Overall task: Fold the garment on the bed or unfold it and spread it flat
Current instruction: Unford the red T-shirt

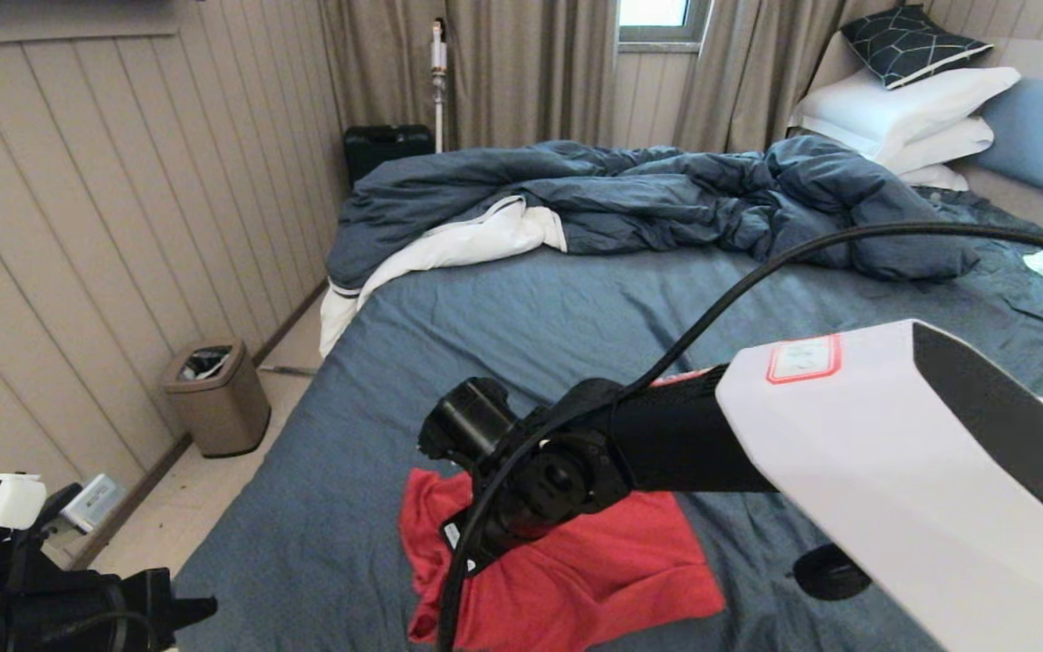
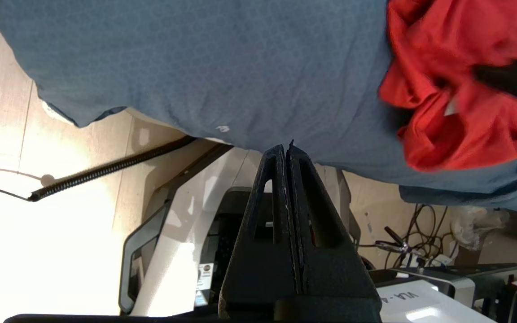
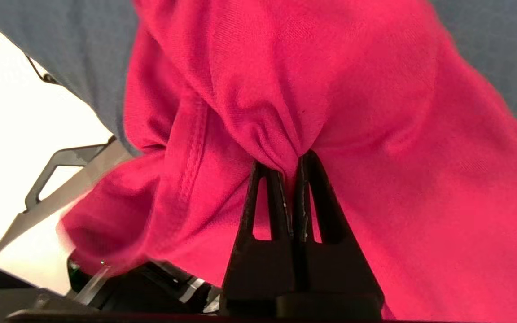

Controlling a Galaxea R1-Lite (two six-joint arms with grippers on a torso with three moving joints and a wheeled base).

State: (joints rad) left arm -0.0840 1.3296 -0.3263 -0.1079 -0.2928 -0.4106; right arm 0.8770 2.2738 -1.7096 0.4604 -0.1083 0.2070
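looking from the head, the garment (image 1: pixel 576 580) lies crumpled at the near edge of the bed (image 1: pixel 576 308), under the right arm; the arm's red-bordered label is unreadable. left wrist view: left gripper (image 2: pixel 288 148) pressed together, empty, off the bed's edge. right wrist view: right gripper (image 3: pixel 290 161) pinching a fold of the garment.

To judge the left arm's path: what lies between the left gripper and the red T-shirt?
Only bare sheet of the bed lies between the left gripper and the red T-shirt, in the left wrist view.
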